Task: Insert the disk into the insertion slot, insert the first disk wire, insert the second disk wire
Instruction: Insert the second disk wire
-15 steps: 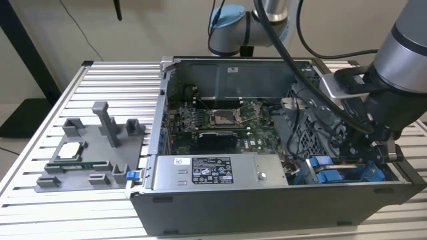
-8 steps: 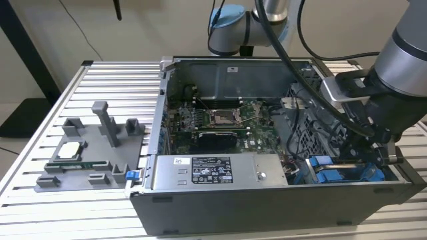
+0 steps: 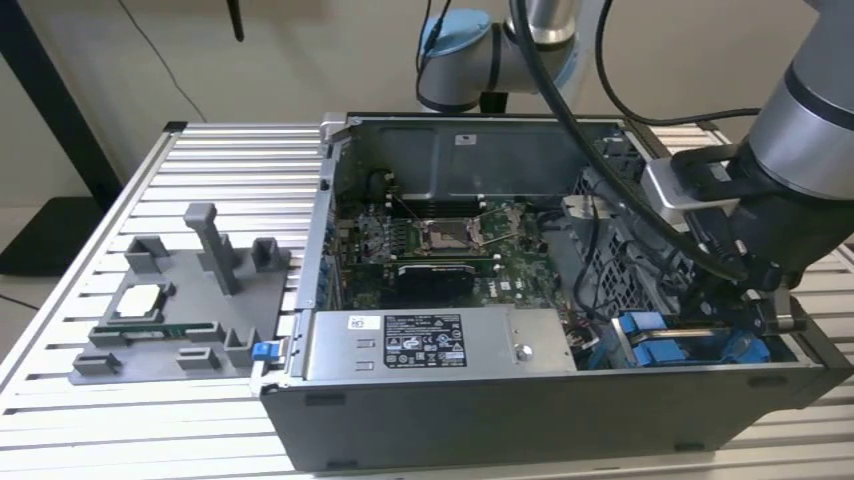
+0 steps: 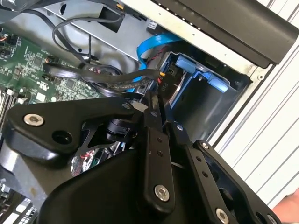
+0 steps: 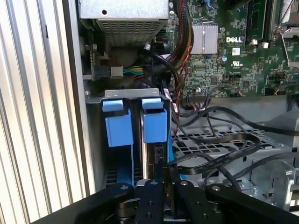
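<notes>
1. I locate the gripper (image 5: 163,179) low in the open computer case (image 3: 534,400), at the drive corner on the exterior view's right, directly at the rear edge of the disk (image 5: 152,154).
2. In both wrist views the two fingers (image 4: 154,121) stand close together with only a narrow gap, pinching a small dark connector at their tips. I judge this to be a disk wire plug, though the plug itself is largely hidden.
3. The disk sits seated in the insertion slot (image 5: 98,140) of the metal drive cage, its blue carrier tab (image 5: 154,123) beside the tab of the other blue carrier (image 5: 117,128).
4. Key relation: the disk lies straight ahead of the fingertips, its long axis across the fingers' reach. The connector port on the disk's rear edge is just beside the tips.
5. Black cables (image 5: 219,149) loop across the perforated cage close to the gripper.
6. In the exterior view the arm (image 3: 801,170) reaches in from the right and bends steeply down into the case.
</notes>
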You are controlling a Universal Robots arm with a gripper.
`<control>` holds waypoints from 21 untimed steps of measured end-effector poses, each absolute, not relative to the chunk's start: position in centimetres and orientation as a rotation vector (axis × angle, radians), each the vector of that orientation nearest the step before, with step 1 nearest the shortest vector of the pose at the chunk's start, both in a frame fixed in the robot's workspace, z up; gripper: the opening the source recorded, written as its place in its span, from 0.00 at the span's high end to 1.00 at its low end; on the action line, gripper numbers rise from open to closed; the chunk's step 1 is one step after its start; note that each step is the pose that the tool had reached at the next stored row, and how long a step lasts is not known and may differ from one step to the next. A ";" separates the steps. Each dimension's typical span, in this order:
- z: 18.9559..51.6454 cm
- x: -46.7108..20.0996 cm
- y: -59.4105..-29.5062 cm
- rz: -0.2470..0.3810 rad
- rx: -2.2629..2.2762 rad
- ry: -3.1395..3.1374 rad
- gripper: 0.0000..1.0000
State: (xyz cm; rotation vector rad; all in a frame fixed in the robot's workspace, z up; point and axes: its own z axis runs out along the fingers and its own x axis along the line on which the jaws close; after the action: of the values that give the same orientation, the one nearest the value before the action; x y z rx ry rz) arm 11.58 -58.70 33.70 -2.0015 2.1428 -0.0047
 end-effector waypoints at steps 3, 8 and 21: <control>33.5 11.6 -58.7 -0.005 -2.002 2.143 1.00; 33.9 11.6 -58.7 0.002 -1.998 2.140 0.00; 38.7 11.6 -58.7 0.013 -2.000 2.143 0.00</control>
State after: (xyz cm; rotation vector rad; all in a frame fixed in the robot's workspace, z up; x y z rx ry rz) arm 11.60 -58.70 38.67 -1.9999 2.1434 0.0129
